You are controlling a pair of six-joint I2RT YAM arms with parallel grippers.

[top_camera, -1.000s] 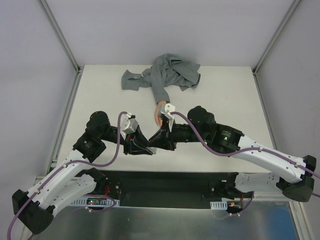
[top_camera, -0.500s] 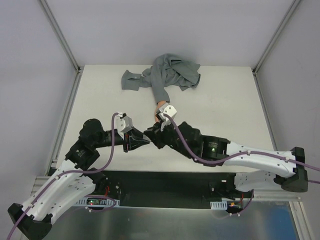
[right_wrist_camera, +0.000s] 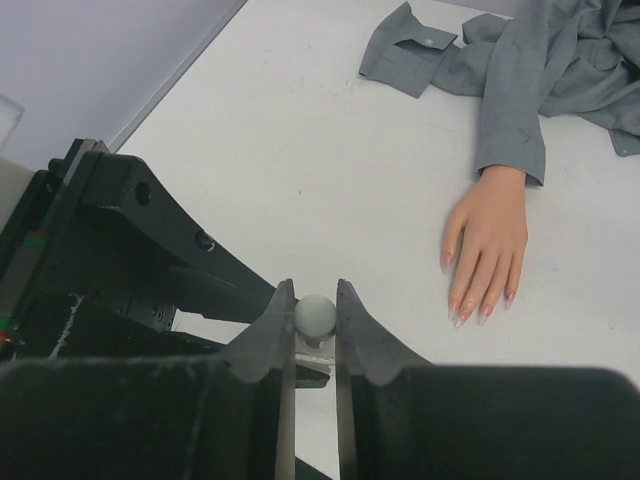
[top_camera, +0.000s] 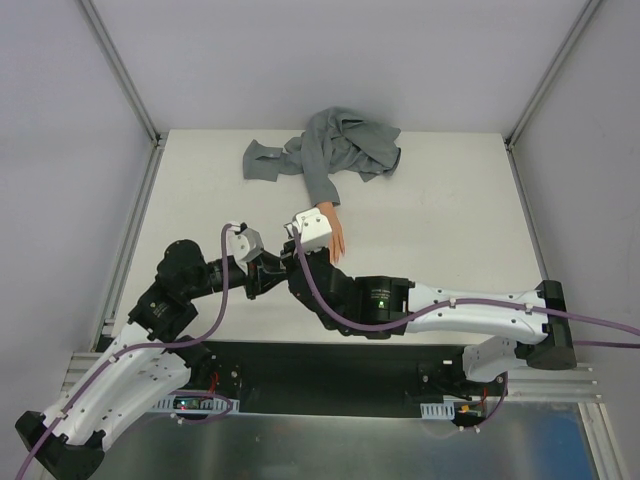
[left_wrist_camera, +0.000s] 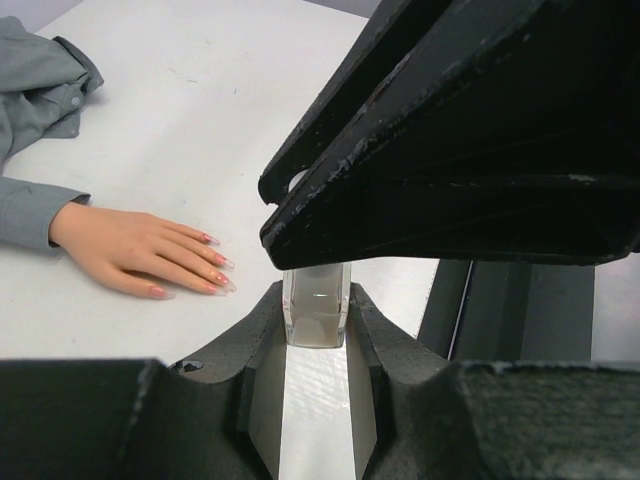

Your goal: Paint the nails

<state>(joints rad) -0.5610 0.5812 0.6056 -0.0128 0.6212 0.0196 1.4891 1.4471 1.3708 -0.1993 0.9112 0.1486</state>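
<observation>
Left fingers point(left_wrist_camera: 262, 335) clamp a small bottle point(left_wrist_camera: 318, 305), right fingers point(right_wrist_camera: 272, 340) pinch its cap point(right_wrist_camera: 315, 314), near the mannequin hand point(right_wrist_camera: 488, 240).

Sleeve point(right_wrist_camera: 510, 110) is woven cloth, nails point(left_wrist_camera: 225, 263) glossy, table point(right_wrist_camera: 300, 180) matt.

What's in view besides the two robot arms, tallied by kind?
Mannequin hand: 1
Grey shirt: 1
Small bottle: 1
Round cap: 1
Total: 4
</observation>
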